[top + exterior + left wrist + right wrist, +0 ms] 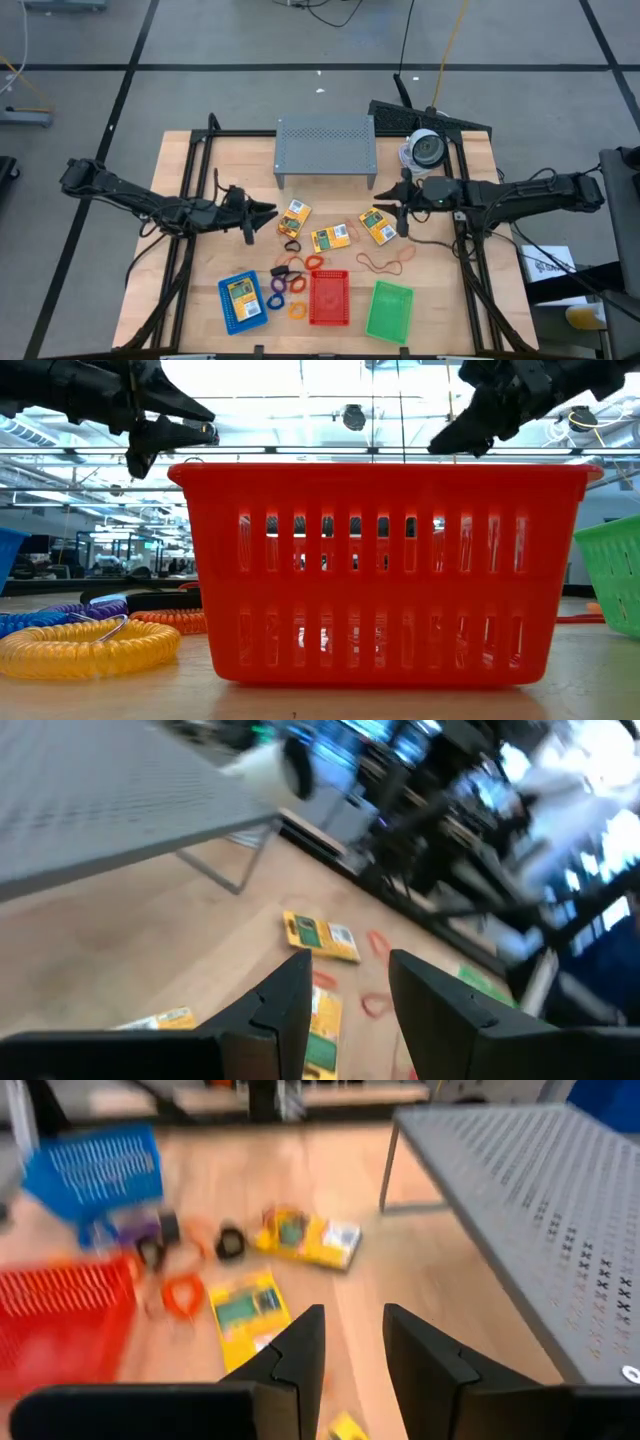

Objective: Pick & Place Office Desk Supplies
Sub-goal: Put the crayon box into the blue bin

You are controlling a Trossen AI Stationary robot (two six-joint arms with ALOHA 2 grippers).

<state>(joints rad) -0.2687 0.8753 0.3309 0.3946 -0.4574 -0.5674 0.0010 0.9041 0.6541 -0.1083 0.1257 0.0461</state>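
Red mesh tray (385,570) is filling the low view at the desk's front edge, standing between the blue tray (242,302) and the green tray (389,310). My left claw (268,215) is hovering over the desk's left half, fingers (290,1000) parted with a clear gap, gripping nothing. My right claw (401,212) is hanging just beside a crayon box (377,226) — likewise partly spread and empty. Two more crayon boxes (330,238) are lying mid-desk, coiled rings (285,285) and reddish rubber bands (385,264) nearby — all before the grey perforated shelf (325,148).
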